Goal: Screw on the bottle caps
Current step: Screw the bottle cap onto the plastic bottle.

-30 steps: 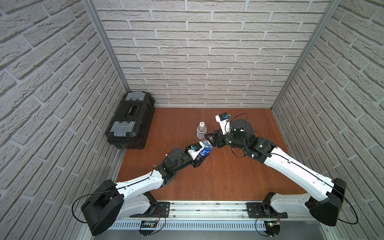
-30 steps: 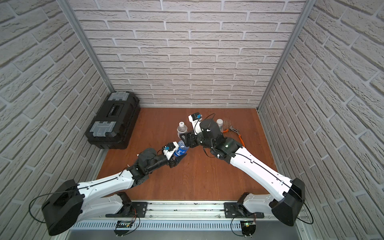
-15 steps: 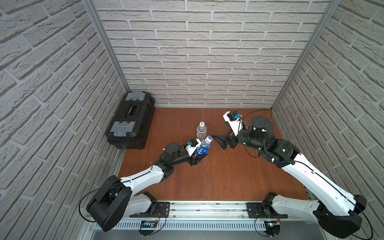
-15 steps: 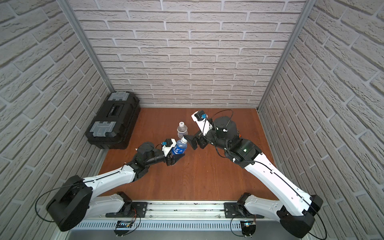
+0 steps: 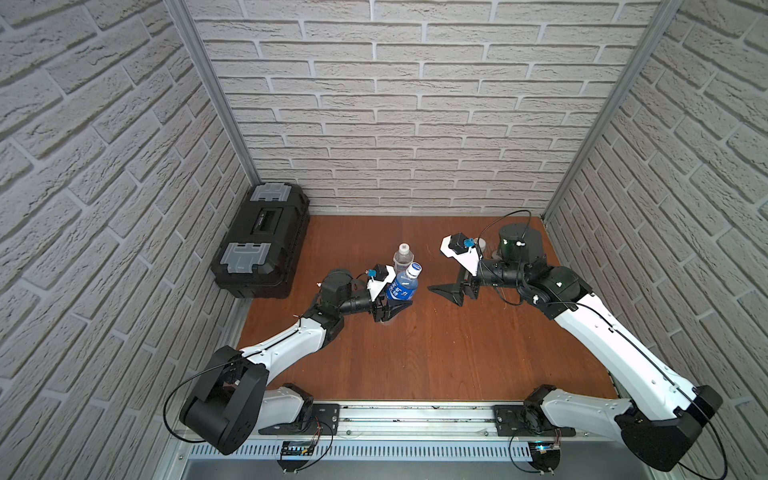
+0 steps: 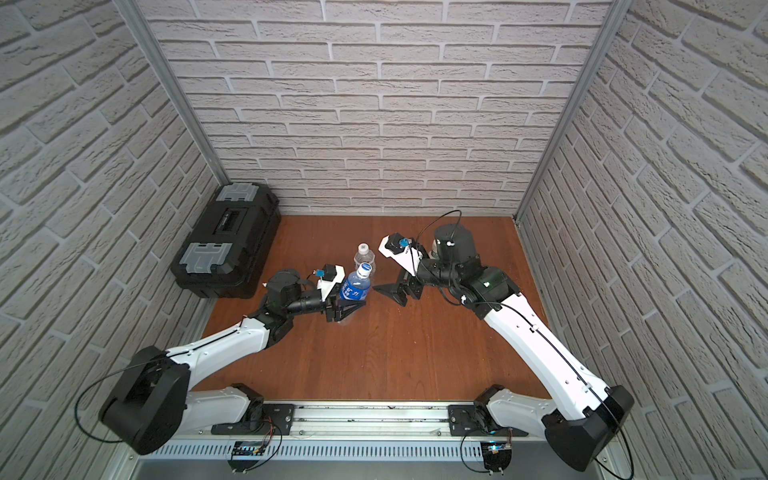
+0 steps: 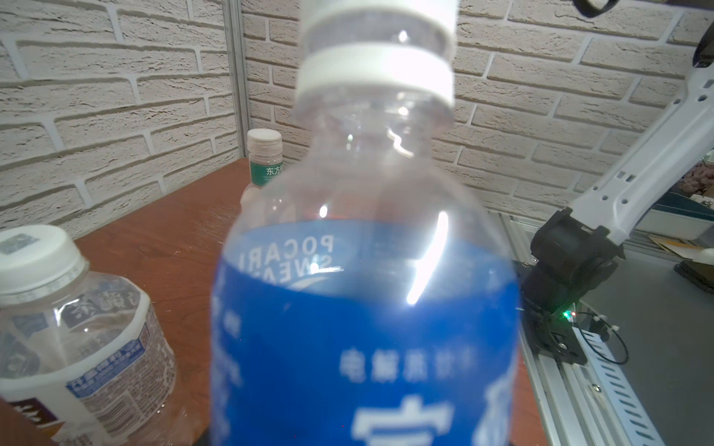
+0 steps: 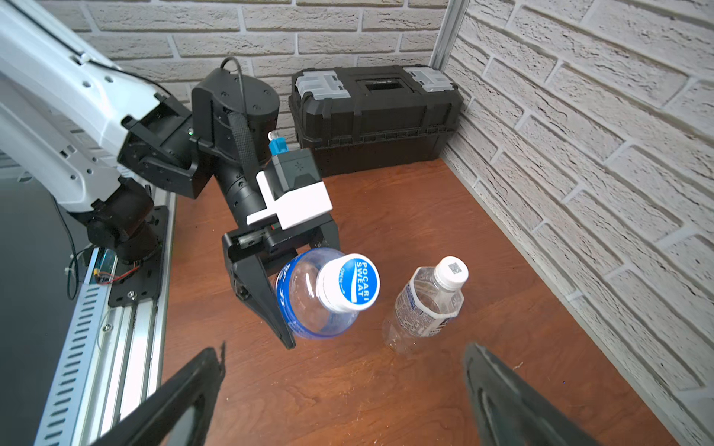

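Both top views, L gripper [image 5: 397,305]: clamped on lower body of blue bottle [image 5: 401,287]; bottle is tilted, white cap [image 5: 414,269] sits on its neck.
Both top views, R gripper [image 5: 445,293]: jaws spread wide, empty, near the bottle, not touching.
Both top views, white bottle [image 5: 402,257]: upright, capped, just behind the blue one.
L wrist, green bottle [image 7: 266,162]: capped, far back on table [image 7: 174,239].
R wrist, fingers [image 8: 185,401]: wide apart, nothing btw them; toolbox [image 8: 374,112] at wall.
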